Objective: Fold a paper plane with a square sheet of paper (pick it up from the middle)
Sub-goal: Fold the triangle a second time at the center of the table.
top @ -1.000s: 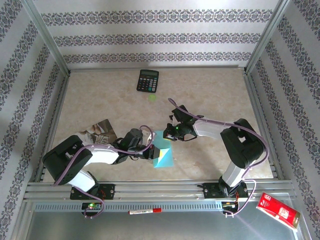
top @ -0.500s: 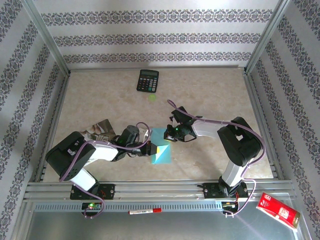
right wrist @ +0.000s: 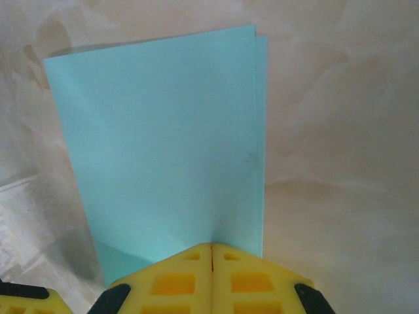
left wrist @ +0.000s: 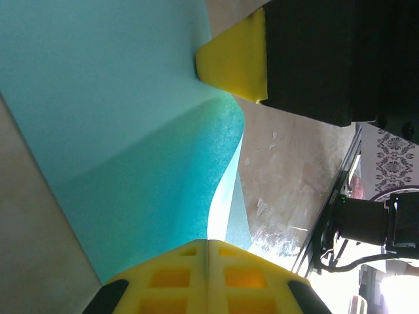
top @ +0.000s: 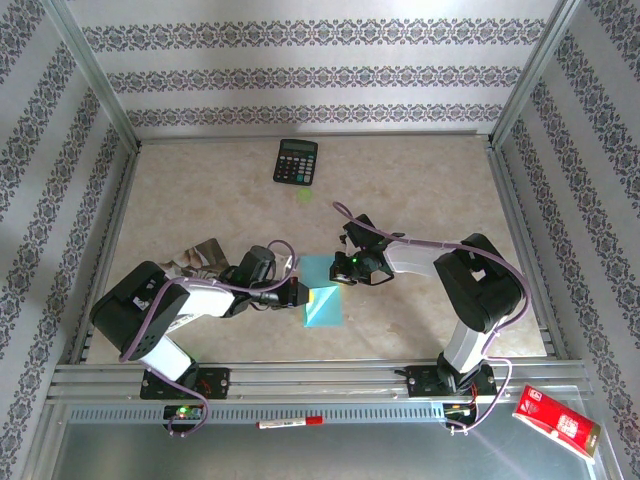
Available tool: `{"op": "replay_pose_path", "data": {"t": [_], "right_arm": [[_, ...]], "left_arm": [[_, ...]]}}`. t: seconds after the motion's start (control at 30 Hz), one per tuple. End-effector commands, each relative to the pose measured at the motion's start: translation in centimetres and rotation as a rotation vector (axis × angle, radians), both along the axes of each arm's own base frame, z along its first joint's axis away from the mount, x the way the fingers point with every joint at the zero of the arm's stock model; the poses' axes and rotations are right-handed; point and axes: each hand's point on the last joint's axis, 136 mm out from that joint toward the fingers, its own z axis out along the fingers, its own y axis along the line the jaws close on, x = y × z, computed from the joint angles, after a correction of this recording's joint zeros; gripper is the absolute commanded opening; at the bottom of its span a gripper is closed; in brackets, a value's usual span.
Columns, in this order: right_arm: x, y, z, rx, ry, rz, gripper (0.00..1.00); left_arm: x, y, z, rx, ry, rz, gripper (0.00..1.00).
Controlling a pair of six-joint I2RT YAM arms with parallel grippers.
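The square sheet of paper (top: 325, 306), light cyan, lies folded in half on the marble tabletop between the two arms. My left gripper (top: 303, 295) is at its left edge, its yellow fingers shut on the paper (left wrist: 118, 131), which bows up in a curved ridge from the fingertips (left wrist: 190, 252). My right gripper (top: 338, 275) is at the sheet's right edge, shut on the paper (right wrist: 163, 131); the doubled edge shows along the right side. In the left wrist view, a right gripper finger (left wrist: 236, 55) pinches the paper's right edge.
A black calculator (top: 296, 161) lies at the back centre, with a small green spot (top: 304, 195) in front of it. A photo-printed booklet (top: 200, 258) lies behind the left arm. A red box (top: 555, 420) and a red pen (top: 290, 423) lie off the table's front.
The left gripper has shifted slightly away from the front edge along the paper's left side. The paper's raised flap has come down flatter. The right gripper has barely moved.
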Motion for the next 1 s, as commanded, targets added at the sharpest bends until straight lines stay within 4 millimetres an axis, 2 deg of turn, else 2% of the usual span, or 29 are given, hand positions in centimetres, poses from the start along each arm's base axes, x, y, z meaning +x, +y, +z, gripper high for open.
{"op": "replay_pose_path", "data": {"t": [0.0,0.6,0.97], "right_arm": [[-0.9,-1.3,-1.9,-0.084,0.037,0.011,0.00],[-0.5,-0.8,-1.3,-0.072,0.027,0.017,0.00],[-0.7,-0.7,-1.6,-0.077,0.032,0.023,0.00]], "left_arm": [[0.4,0.4,-0.3,0.029,0.005,-0.010,0.00],[0.5,0.5,-1.4,0.078,0.042,-0.034,0.00],[0.8,0.6,-1.5,0.109,0.029,-0.048,0.00]]}}
